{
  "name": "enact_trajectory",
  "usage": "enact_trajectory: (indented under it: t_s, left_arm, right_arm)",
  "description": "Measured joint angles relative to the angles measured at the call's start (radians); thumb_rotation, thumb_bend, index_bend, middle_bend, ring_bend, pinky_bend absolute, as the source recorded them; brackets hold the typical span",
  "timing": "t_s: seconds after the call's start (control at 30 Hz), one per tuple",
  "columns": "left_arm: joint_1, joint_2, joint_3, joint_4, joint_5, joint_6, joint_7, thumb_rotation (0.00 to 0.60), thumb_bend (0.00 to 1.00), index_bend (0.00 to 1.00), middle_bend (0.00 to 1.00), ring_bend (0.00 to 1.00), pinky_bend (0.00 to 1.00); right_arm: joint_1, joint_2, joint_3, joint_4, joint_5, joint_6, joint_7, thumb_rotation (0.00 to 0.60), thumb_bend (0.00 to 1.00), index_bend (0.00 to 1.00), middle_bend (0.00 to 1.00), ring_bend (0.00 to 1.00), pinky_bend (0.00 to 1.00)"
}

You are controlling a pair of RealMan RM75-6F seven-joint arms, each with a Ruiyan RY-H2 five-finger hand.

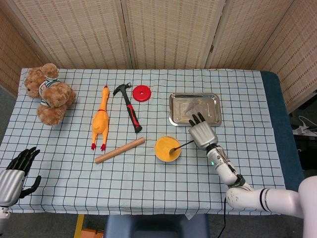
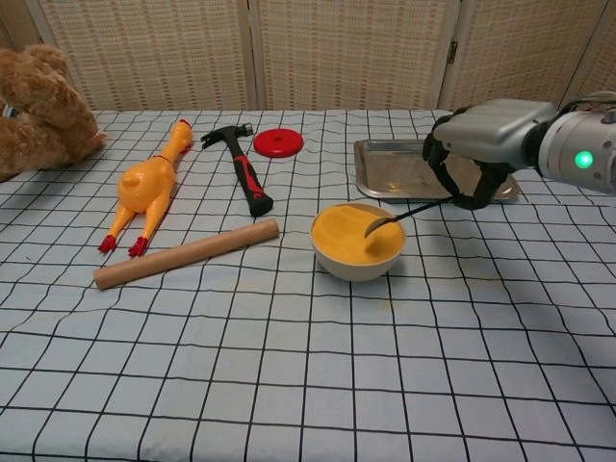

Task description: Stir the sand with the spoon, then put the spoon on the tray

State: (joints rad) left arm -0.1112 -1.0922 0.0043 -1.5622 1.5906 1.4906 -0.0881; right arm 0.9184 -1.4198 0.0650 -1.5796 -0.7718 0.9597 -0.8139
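A: Spoon (image 2: pixel 397 217) — where, and who has it?

B: Tip dipped into the sand (image 2: pixel 356 234) in the bowl (image 2: pixel 358 265), handle angled up and to the right. Right hand (image 2: pixel 489 146) holds the far end of the handle, fingers curled around it; in the head view the same hand (image 1: pixel 202 134) sits between bowl and tray (image 1: pixel 216 110).

A: Handling?

B: Thin, dark, looks rigid and light; probably metal, so likely slick. A grip at the handle's end gives reach but little control against twisting, so I'd judge a firm pinch is needed. Sand is loose and spills easily; lift slowly, bowl of the spoon level.

A: The bowl itself?

B: Small, free-standing on the checked surface (image 2: pixel 289 366); a hard sideways stir could push it.

A: Left hand?

B: Left hand (image 1: pixel 17 169) at the near-left edge, well apart from everything, fingers spread, holding nothing.

A: Tray?

B: Shallow metal, just behind the bowl.
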Motion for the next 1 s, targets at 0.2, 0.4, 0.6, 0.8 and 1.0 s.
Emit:
enact_trajectory:
  t_s: [0.2, 0.4, 0.6, 0.8, 1.0]
  left_arm:
    - [0.000, 0.001, 0.000, 0.000, 0.000, 0.000, -0.003, 0.600, 0.45, 0.00, 0.00, 0.00, 0.18]
    - [-0.004, -0.001, 0.000, 0.003, -0.002, -0.010, -0.003, 0.600, 0.45, 0.00, 0.00, 0.00, 0.18]
    - [-0.005, 0.001, -0.002, 0.002, -0.009, -0.013, -0.008, 0.600, 0.45, 0.00, 0.00, 0.00, 0.18]
    - [-0.006, 0.002, -0.002, 0.005, -0.010, -0.015, -0.015, 0.600, 0.45, 0.00, 0.00, 0.00, 0.18]
    - [-0.004, 0.007, -0.003, 0.006, -0.013, -0.012, -0.025, 0.600, 0.45, 0.00, 0.00, 0.00, 0.18]
  right_arm:
    - [0.008, -0.002, -0.013, 0.007, 0.027, -0.016, -0.015, 0.600, 0.88, 0.91, 0.18, 0.00, 0.00]
    - [0.030, -0.033, -0.014, 0.048, 0.048, -0.025, -0.040, 0.600, 0.88, 0.91, 0.18, 0.00, 0.00]
    - [0.063, -0.089, -0.014, 0.106, 0.073, -0.019, -0.100, 0.600, 0.89, 0.91, 0.18, 0.00, 0.00]
    - [0.075, -0.125, -0.010, 0.136, 0.072, 0.006, -0.121, 0.600, 0.89, 0.92, 0.19, 0.00, 0.00]
    - [0.080, -0.208, 0.013, 0.216, 0.041, 0.071, -0.131, 0.600, 0.89, 0.92, 0.19, 0.00, 0.00]
